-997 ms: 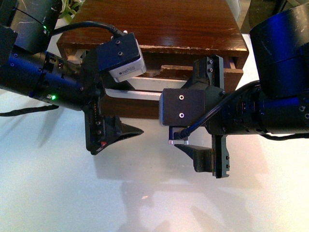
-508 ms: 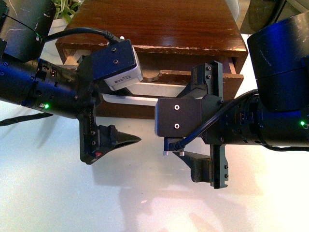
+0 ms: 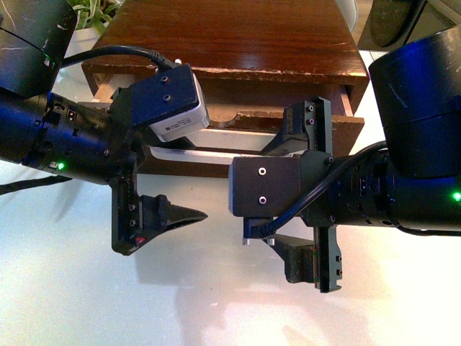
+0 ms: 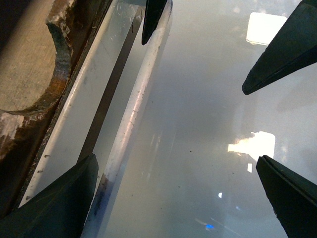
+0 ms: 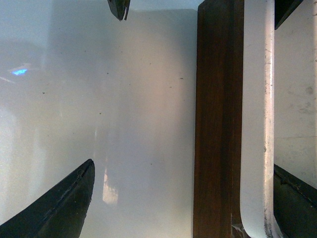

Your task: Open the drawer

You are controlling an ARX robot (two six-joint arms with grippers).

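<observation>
The drawer [image 3: 346,130], dark brown with a half-round notch [image 3: 229,119] in its top edge, stands partly out of the wooden cabinet [image 3: 238,36]. Its white bar handle [image 3: 189,153] runs across the front. My left gripper [image 3: 189,180] is open at the handle's left part. In the left wrist view the handle [image 4: 136,99] lies just inside one finger [image 4: 64,198] of the left gripper [image 4: 176,163]. My right gripper [image 3: 266,194] is open too. In the right wrist view the handle [image 5: 255,119] and the wood front [image 5: 218,119] sit between the fingers of the right gripper [image 5: 183,166], close to one finger [image 5: 297,198].
The cabinet stands on a glossy white table [image 3: 216,303] that reflects the lights. A potted plant [image 3: 90,14] is at the back left. The two arms face each other closely in front of the drawer, fingertips of each showing in the other's wrist view.
The drawer has slid a little further out of the cabinet toward me. Both grippers have moved the same way, away from the cabinet, still open around the handle.
</observation>
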